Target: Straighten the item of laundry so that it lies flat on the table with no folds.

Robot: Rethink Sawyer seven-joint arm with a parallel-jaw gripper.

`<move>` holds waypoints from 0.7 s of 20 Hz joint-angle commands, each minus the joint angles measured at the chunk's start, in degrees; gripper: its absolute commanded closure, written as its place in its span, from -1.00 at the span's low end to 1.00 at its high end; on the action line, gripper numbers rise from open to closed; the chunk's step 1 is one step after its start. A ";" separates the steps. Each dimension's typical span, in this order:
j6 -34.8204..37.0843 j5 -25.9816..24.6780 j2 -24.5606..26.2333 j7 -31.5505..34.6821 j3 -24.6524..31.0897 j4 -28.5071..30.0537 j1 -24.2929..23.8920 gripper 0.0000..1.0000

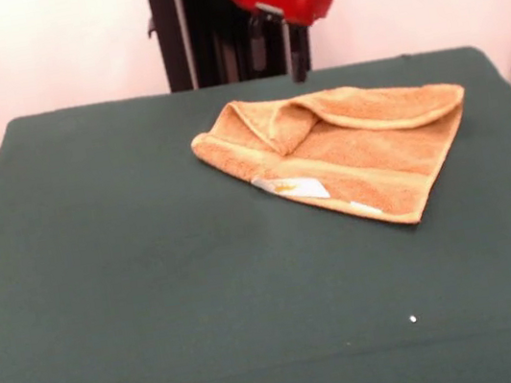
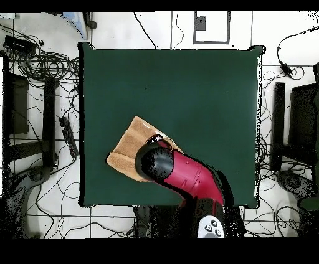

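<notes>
The orange-yellow towel [image 1: 356, 151] lies on the far right part of the dark green table [image 1: 155, 295]. Its far edge is folded over toward the front, and one corner is tucked in at the left. A white label [image 1: 291, 187] shows at its near left edge. My gripper [image 1: 281, 75] hangs under the red wrist, above the left part of the towel. Its two black fingers stand apart and hold nothing. In the overhead view the red arm covers much of the towel [image 2: 128, 148] on the table [image 2: 187, 93], and the gripper itself is hidden.
The black pedestal [image 1: 200, 25] stands behind the table's far edge. A small white speck [image 1: 412, 319] lies on the cloth near the front right. Cables and dark racks [image 2: 37, 124] surround the table on the floor.
</notes>
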 commanded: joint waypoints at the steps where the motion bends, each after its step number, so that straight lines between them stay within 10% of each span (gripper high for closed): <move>1: -0.43 -2.76 6.21 1.41 7.68 -5.98 -2.20 -1.00; 14: -13.91 -2.86 11.26 5.41 16.09 -2.36 -6.78 -1.00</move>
